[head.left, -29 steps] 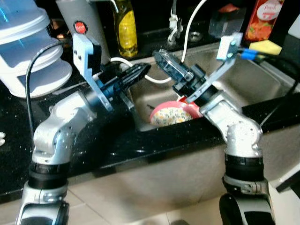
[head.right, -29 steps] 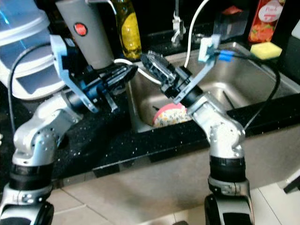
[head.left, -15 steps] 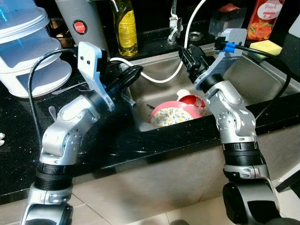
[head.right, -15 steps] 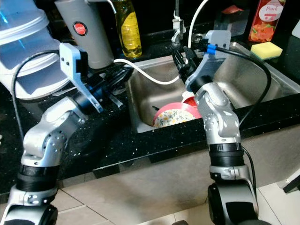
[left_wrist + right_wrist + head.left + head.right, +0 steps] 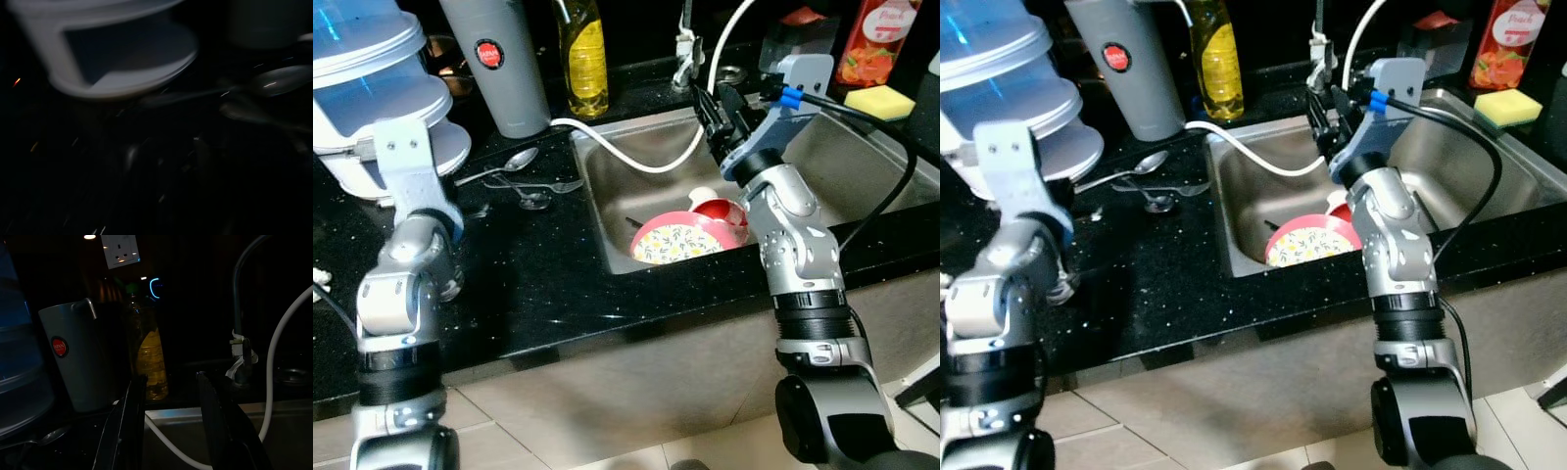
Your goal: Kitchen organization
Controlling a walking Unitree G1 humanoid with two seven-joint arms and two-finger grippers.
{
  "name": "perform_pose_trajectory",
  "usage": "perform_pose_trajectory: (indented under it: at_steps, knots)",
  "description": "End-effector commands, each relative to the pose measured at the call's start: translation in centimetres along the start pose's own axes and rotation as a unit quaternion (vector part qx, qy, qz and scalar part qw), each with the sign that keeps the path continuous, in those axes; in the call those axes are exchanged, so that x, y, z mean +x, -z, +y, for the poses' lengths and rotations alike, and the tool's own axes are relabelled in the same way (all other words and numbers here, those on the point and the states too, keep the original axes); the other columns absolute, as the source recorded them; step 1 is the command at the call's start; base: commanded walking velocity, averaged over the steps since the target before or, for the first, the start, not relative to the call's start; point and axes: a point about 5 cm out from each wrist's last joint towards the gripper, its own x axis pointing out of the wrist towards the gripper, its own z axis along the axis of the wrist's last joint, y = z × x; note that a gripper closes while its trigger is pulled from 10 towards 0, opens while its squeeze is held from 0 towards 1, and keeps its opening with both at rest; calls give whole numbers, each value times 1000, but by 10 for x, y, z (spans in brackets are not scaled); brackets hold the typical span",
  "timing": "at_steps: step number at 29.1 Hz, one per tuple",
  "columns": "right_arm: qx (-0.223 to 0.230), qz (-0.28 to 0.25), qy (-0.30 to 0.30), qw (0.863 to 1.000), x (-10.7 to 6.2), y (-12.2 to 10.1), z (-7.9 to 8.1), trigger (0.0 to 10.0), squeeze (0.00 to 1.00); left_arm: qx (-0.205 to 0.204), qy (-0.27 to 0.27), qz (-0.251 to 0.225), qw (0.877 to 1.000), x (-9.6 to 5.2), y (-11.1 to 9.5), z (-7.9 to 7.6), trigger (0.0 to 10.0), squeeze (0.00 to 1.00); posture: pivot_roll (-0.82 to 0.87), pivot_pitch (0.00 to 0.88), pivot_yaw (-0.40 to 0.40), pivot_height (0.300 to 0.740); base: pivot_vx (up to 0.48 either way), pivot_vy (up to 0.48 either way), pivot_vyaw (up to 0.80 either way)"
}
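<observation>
A floral plate (image 5: 674,240) leans in the steel sink (image 5: 842,162) against a red bowl (image 5: 722,210) and a small white cup (image 5: 702,195). Two spoons (image 5: 516,161) and a fork lie on the black counter left of the sink. My right gripper (image 5: 713,102) is open and holds nothing. It is raised over the sink's back edge near the faucet (image 5: 684,44), and its fingers (image 5: 133,421) point at the yellow soap bottle (image 5: 149,362). My left arm (image 5: 411,245) is folded over the counter by the white tiered rack. Its wrist view is dark and blurred.
A white hose (image 5: 626,157) loops over the sink's left rim. A grey jug (image 5: 499,64) and the soap bottle (image 5: 582,59) stand at the back. A yellow sponge (image 5: 879,101) and a red carton (image 5: 876,39) sit at the back right.
My left arm has pulled back from the sink's left rim and folded down over the counter, uncovering the spoons. My right gripper has moved from over the sink to its back edge.
</observation>
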Motion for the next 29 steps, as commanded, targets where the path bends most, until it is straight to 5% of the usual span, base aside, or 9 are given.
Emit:
perform_pose_trajectory:
  at_steps: [1, 15, 16, 17, 20, 21, 22, 26, 29]
  knots:
    - [0, 0, -12, 1000, 3, 2, 6, 10000, 0, 2, -36, 13, 999, -6, 6, 5, 10000, 1000, -84, 0, 79, 740, 0, 0, 0]
    - [17, 8, -37, 999, 14, 9, 15, 10000, 0, -21, -124, 73, 989, -22, 30, 12, 10000, 1000, -35, 0, 30, 740, 0, 0, 0]
    - [16, 8, -38, 999, 15, 9, 15, 10000, 0, -25, -126, 78, 989, -22, 31, 13, 10000, 733, -34, 0, 28, 740, 0, 0, 0]
    - [16, 8, -38, 999, 15, 9, 15, 10000, 0, -35, -131, 87, 987, -20, 34, 14, 10000, 0, -34, 0, 28, 740, 0, 0, 0]
    - [16, 7, -40, 999, 16, 8, 16, 10000, 0, -44, -141, 99, 984, -16, 39, 18, 10000, 0, -38, 0, 23, 740, 0, 0, 0]
    - [16, 7, -41, 999, 16, 8, 16, 10000, 0, -49, -143, 109, 983, -14, 43, 19, 9020, 0, -41, 0, 23, 740, 0, 0, 0]
    - [16, 7, -42, 999, 16, 8, 16, 10000, 0, -53, -142, 122, 981, -13, 47, 20, 3686, 0, -44, 0, 25, 740, 0, 0, 0]
    - [15, 5, -41, 999, 16, 8, 15, 10000, 0, -62, -135, 149, 978, -13, 57, 20, 0, 0, -47, 0, 31, 740, 0, 0, 0]
    - [16, 3, -39, 999, 16, 9, 14, 10000, 0, -52, -132, 147, 979, -13, 57, 21, 0, 0, -47, 0, 38, 740, 0, 0, 0]
